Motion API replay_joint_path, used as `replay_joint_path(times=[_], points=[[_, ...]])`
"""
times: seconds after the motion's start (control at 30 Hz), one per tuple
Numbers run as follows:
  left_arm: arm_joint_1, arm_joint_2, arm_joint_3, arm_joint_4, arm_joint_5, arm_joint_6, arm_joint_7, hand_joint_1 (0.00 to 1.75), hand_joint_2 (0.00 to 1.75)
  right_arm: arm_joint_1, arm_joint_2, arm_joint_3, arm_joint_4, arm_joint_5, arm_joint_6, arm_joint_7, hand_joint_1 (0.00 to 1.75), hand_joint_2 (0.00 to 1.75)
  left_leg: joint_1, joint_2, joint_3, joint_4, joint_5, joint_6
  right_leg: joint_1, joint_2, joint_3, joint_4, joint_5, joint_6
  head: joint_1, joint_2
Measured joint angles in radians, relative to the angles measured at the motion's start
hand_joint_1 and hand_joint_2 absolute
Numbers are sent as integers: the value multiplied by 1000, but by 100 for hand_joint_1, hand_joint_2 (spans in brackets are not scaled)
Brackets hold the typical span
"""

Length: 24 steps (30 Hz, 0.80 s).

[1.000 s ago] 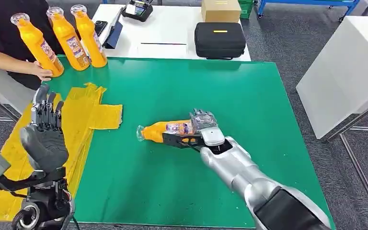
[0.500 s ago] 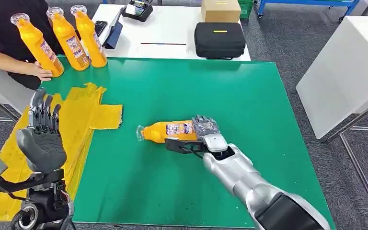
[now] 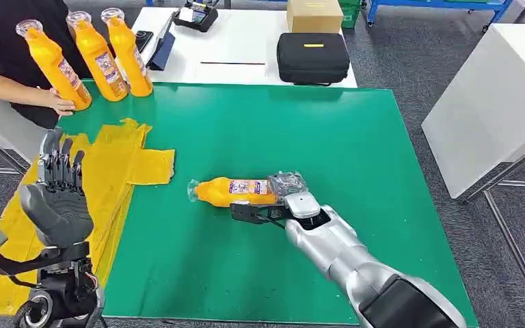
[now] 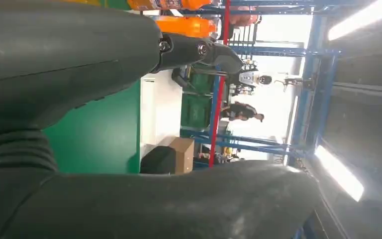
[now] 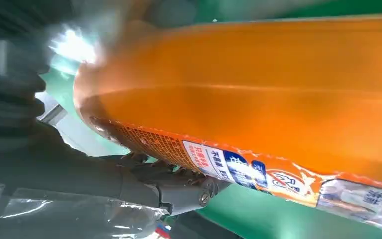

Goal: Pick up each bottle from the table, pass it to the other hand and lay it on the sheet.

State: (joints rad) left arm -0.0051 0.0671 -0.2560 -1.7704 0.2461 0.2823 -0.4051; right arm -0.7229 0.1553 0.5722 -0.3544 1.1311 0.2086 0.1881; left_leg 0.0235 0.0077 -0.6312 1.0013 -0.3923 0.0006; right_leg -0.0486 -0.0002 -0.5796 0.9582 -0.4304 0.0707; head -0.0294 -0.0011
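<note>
The right hand (image 3: 280, 203) is grasping the orange bottle (image 3: 236, 191) lying on the green mat (image 3: 355, 150) (cap pointing left), while the left hand (image 3: 55, 198) is hovering with fingers spread, holding nothing.

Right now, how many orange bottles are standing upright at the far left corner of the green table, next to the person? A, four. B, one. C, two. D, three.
D: three upright bottles stand in a row at the table's far left corner by the person's hand, while a fourth bottle lies on its side in the right hand.
</note>
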Motion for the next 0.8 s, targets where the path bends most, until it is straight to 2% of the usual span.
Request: replay_joint_path(times=[0.23, 0.27, 0.37, 0.47, 0.67, 0.8], points=[[8, 0, 4, 0, 7, -6, 2, 0, 0, -1, 0, -2, 5, -12, 16, 13, 175, 175, 0, 0, 2, 0, 0, 0, 0, 0, 2, 0, 0, 0, 0, 0], [11, 0, 6, 2, 20, -18, 9, 0, 175, -1, 0, -6, 5, -23, 13, 13, 175, 175, 0, 0, 3, 0, 0, 0, 0, 0, 3, 0, 0, 0, 0, 0], [18, 0, 24, 20, 94, -87, 65, 0, 175, 4, 6, -35, 5, -84, -31, 0, 175, 175, 0, 0, 3, 0, 0, 0, 0, 0, 3, 0, 0, 0, 0, 0], [27, 0, 53, 54, 145, -163, 113, 0, 175, 16, 12, -90, 4, -171, -95, -57, 175, 175, 0, 1, 3, 0, 0, 0, 0, 0, 2, 0, 0, 0, 0, 0], [38, -1, 82, 86, 153, -179, 124, 0, 175, 25, 18, -152, 3, -201, -111, -83, 175, 175, 0, 1, 3, 0, 0, 0, 0, 1, 2, 0, 0, 0, 0, 0], [64, -21, 111, 89, 139, -211, 147, 0, 175, 66, 17, -205, -63, -334, -164, -207, 175, 175, 0, 1, 0, 0, 0, 0, 0, 1, 0, 0, 0, 0, 0, 0]])
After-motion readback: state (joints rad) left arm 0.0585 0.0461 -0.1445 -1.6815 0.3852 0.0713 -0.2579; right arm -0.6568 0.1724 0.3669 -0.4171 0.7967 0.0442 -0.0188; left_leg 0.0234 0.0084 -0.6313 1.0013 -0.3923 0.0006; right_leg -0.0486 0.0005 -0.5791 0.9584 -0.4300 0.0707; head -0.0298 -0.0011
